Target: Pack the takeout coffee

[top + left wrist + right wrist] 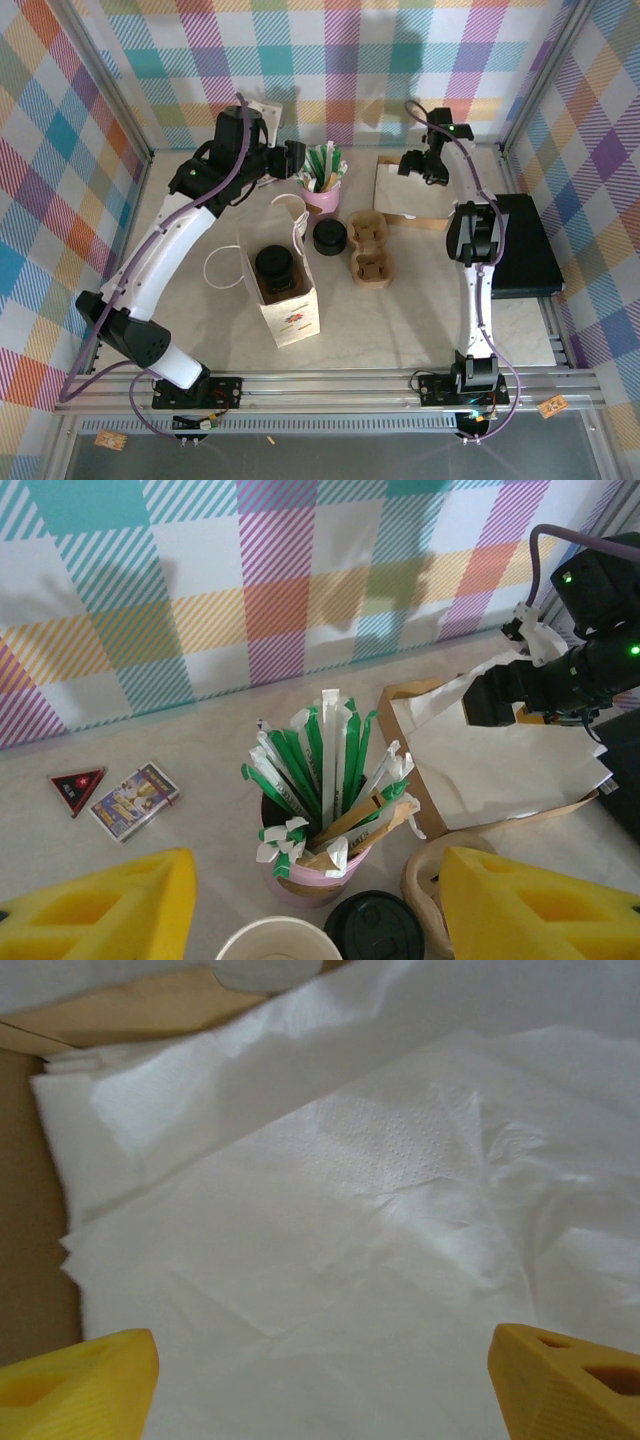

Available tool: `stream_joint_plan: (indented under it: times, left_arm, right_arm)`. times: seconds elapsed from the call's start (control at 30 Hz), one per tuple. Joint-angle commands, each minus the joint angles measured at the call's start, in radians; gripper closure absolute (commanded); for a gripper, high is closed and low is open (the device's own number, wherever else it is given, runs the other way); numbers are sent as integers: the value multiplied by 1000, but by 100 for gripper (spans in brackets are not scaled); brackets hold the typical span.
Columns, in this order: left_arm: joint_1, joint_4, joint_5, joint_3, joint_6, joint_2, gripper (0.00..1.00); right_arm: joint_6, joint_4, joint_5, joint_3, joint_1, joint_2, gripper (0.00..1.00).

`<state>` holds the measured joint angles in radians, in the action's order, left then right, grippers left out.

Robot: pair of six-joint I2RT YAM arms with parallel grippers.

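Note:
The takeout coffee point(276, 266) stands inside the open white paper bag point(295, 318) at the table's middle, its round black lid facing up. My left gripper point(293, 160) hangs behind the bag, above a pink cup of wrapped straws point(318, 790). It point(315, 920) is open, its yellow fingers point(110, 910) wide apart with nothing between them. My right gripper point(413, 165) hovers low over a pile of white napkins point(330, 1210) at the back right. Its jaws point(320, 1385) are open and empty.
A black lid point(328, 236) sits right of the bag, beside a cardboard cup carrier point(368, 250). A lidless white cup rim point(275, 942) shows by the straw cup. A black box point(525, 245) lies at the right edge. Small packets point(133, 798) lie by the back wall.

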<state>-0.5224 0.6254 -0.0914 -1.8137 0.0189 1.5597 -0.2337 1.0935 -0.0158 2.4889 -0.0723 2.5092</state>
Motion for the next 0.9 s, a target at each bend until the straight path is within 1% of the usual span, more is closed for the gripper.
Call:
stream_joint_plan:
  times: [0.0, 0.17, 0.47, 0.57, 0.73, 0.83, 0.87]
  left_arm:
    - [-7, 8, -9, -48, 7, 23, 35]
    - [-7, 16, -9, -58, -7, 27, 35]
    - [-6, 32, -12, -56, -22, 23, 34]
    - [-6, 33, -15, -48, -28, 16, 34]
    - [-7, 28, -16, -32, -31, 3, 34]
    - [-6, 27, -13, -28, -36, -1, 34]
    - [-7, 28, -11, -29, -35, -3, 34]
  right_arm:
    - [17, 20, 27, 23, -6, 29, 15]
    - [-10, 17, 62, 21, -10, 54, 18]
    - [0, 58, -7, 29, -32, 98, 24]
    - [12, 75, -27, 29, -35, 109, 27]
    - [23, 93, -37, 30, -37, 108, 48]
    - [29, 92, -39, 30, -36, 101, 58]
    - [31, 92, -42, 32, -37, 99, 60]
